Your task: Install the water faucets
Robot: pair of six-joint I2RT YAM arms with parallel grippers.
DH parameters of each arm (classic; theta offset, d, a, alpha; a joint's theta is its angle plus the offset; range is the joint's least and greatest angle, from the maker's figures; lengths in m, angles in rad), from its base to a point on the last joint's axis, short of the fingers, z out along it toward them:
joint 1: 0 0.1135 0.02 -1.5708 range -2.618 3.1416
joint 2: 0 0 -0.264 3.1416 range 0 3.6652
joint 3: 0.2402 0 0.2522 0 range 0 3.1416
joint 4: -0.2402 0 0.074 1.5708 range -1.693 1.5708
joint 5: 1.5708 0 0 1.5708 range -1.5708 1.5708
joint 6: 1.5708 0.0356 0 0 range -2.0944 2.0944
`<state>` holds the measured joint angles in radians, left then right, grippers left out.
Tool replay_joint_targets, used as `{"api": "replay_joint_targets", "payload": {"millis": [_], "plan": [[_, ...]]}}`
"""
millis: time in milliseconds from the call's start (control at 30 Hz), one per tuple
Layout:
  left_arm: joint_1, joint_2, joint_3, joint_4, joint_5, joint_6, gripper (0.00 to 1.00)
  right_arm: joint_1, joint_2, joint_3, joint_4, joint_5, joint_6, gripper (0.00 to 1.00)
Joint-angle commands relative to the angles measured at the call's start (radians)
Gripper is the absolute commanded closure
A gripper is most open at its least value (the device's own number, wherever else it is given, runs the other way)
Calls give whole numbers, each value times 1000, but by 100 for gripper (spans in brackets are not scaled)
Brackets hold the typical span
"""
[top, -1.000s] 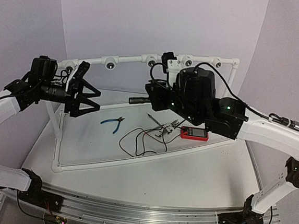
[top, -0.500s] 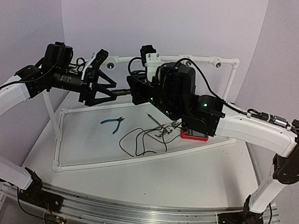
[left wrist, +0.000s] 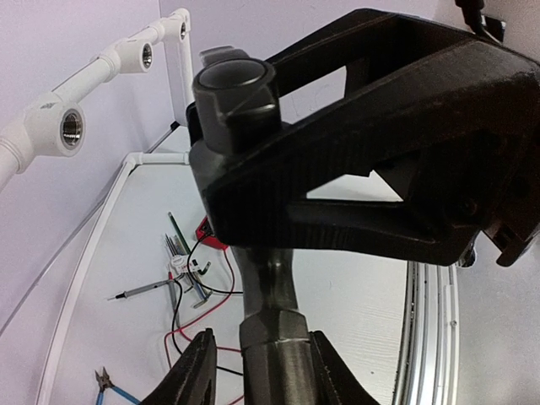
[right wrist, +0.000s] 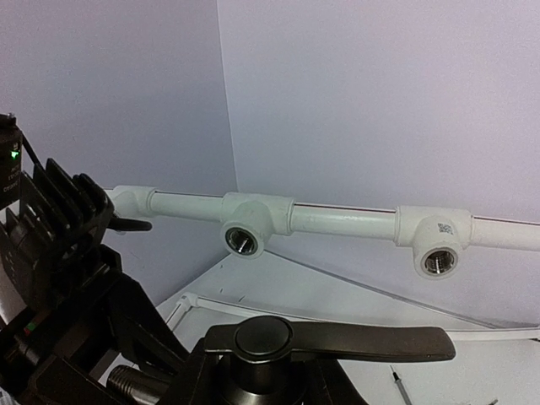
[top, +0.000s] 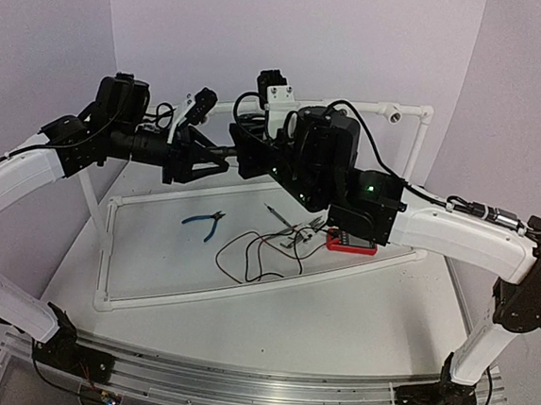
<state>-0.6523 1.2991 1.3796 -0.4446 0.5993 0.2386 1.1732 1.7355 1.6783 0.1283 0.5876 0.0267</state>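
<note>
Nothing here holds things the way a bin would; the nearest to it are the white pipe sockets (right wrist: pixel 243 240) on the upper rail of the white pipe frame (top: pixel 411 111). In the right wrist view two of them face the camera with bare threaded holes. On the table (top: pixel 355 314), the frame's lower pipes enclose the loose items: blue-handled pliers (top: pixel 204 222) left of centre, a red meter (top: pixel 352 241) to the right, and a tangle of red and black wires (top: pixel 247 257) between them. The water faucet (left wrist: pixel 268 283) is up in the air at the upper middle of the overhead view, where the two arms meet in front of the rail. The right gripper (right wrist: pixel 263 381) is pinched on its body just under the round cap, with the lever handle (right wrist: pixel 337 340) lying flat across the bottom of that wrist view. The left gripper (left wrist: pixel 263 350) straddles the faucet's lower hex end, part spread. The finger on the right of the frame sits against the metal, while a slit of table and wire shows between the faucet and the other finger, so it is not yet clamped. From overhead the faucet is almost lost, dark against the dark claws, and only a short stub shows between them. The spout cannot be made out in any view. The bottom edge of the left wrist frame cuts off the faucet's lower end, both left fingers and most of the pliers. The right arm's bulk covers the middle stretch of the rail from above
</note>
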Motion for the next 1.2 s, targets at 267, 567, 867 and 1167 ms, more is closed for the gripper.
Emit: {"api": "replay_joint_targets", "payload": {"millis": [267,567,867,1167], "plan": [[3,-18,62,36,90,21,95,6,15,14,82,-10,-68,100],[3,-18,62,38,106,36,100,-15,2,-53,82,-147,-120,100],[3,-52,12,106,89,82,100,-62,-59,-133,82,-245,-127,48],[11,-64,-5,98,115,95,100,-185,-168,-210,42,-588,-52,4]]}}
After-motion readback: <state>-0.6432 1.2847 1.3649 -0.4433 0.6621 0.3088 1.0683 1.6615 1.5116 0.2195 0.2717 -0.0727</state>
